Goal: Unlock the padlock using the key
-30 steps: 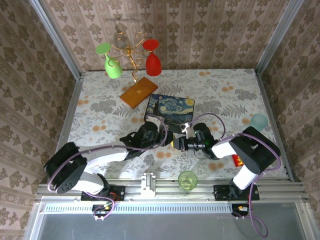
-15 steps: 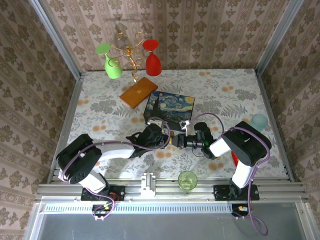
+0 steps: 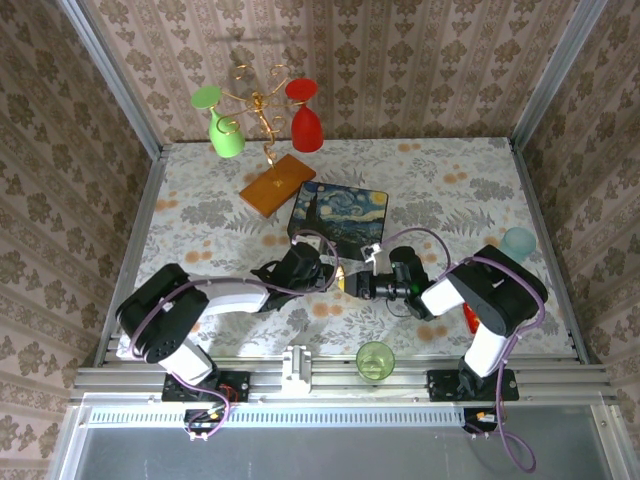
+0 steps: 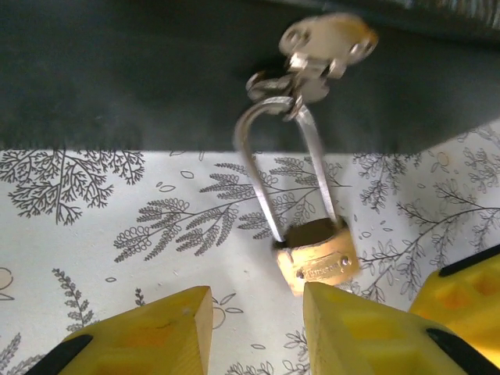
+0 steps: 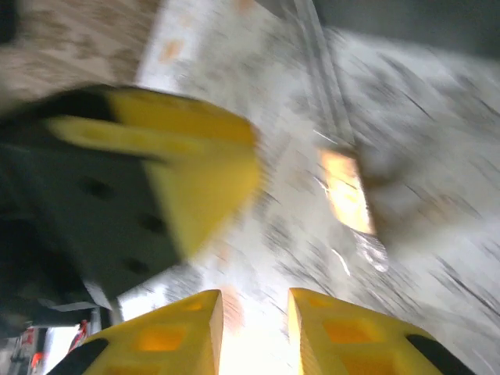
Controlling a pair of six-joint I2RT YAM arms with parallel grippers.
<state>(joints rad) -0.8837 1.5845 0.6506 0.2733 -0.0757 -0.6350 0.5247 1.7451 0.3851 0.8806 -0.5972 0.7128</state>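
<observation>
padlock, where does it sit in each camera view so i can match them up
Top external: too small to pick out; look near centre, just in front of the painted box.
Left wrist: padlock low and right of centre, shackle reaching up to the latch on the dark box.
Right wrist: blurred; the gold patch right of centre is probably it.
Shared landmark: the box.

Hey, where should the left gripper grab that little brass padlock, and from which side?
Best take the padlock by its brass body, fingers across its short sides, coming from the near end where the left gripper sits. The body is the blocky end facing the open jaws; the thin shackle points away toward the dark box.
</observation>
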